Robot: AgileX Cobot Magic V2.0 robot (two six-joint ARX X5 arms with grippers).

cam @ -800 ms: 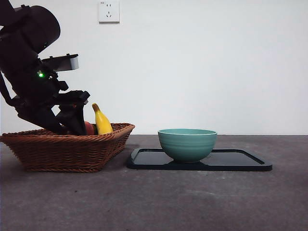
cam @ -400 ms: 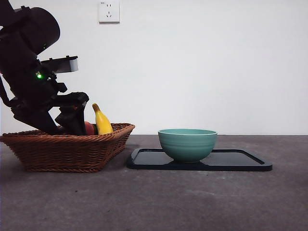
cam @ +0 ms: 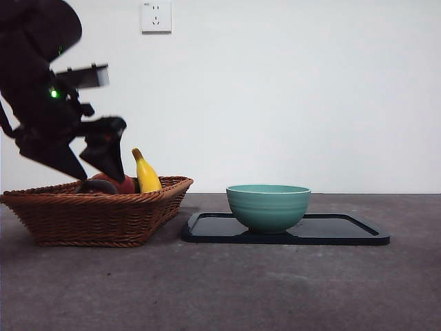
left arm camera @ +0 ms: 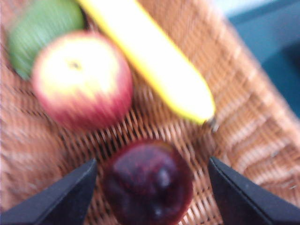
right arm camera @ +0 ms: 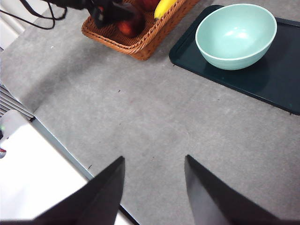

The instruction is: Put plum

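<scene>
Clearly the plum [left arm camera: 149, 182] lay in the wicker basket [left arm camera: 243, 140], between our left gripper [left arm camera: 150, 197]'s spread jaws, untouched. We judged it smooth, round, bruisable: best pinched gently across its widest middle.

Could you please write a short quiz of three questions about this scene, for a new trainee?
1. True or false: the left gripper has its jaws shut on the plum.
2. Which thing stands on the black tray? A) the wicker basket B) the green bowl C) the banana
3. Fill in: the right gripper hangs open above the bare grey ____.

Key:
1. False: the jaws stand open on either side of the plum, which lies in the basket.
2. B
3. table
</scene>
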